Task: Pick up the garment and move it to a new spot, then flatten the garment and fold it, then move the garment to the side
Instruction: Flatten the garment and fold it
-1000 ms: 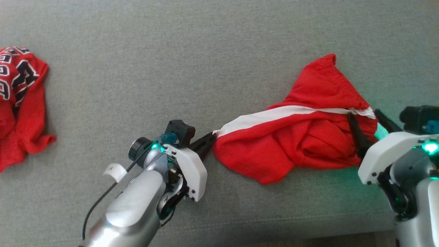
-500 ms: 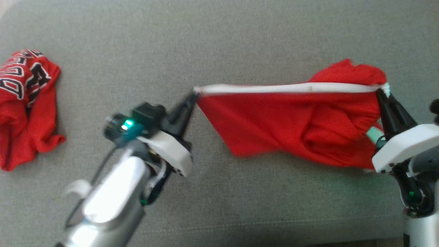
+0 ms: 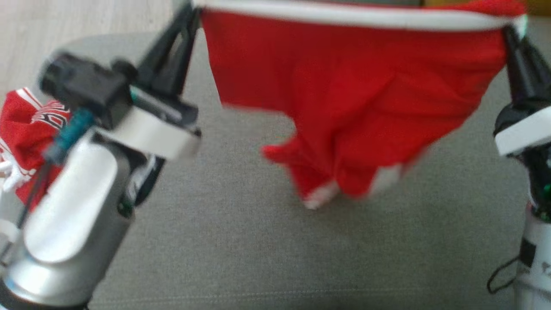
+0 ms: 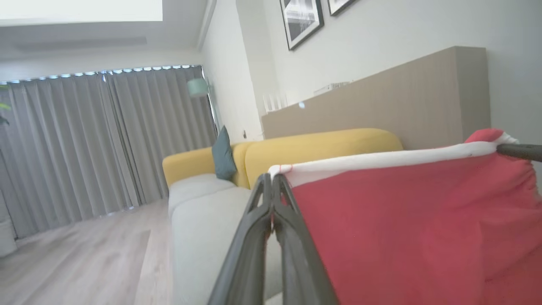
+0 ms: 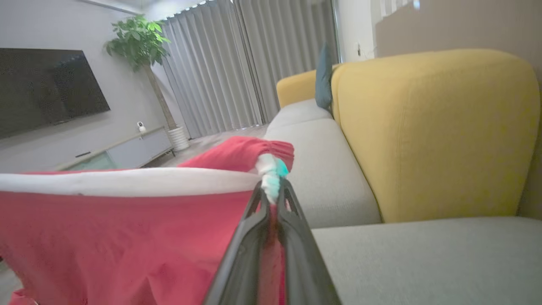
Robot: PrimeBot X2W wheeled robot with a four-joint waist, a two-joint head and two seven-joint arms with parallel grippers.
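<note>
Head view: garment hangs stretched between left gripper and right gripper, over the grey seat; contact with the seat unclear.
Left wrist view: fingers pinch the white band at its corner.
Right wrist view: fingers pinch the band's other end.

garment hanging between left pincer and right pincer, above sofa seat, jersey at left

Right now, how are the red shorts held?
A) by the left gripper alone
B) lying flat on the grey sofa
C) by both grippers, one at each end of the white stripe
C: the left gripper and right gripper each pinch one end of the white stripe, the red shorts hanging between them.
</note>
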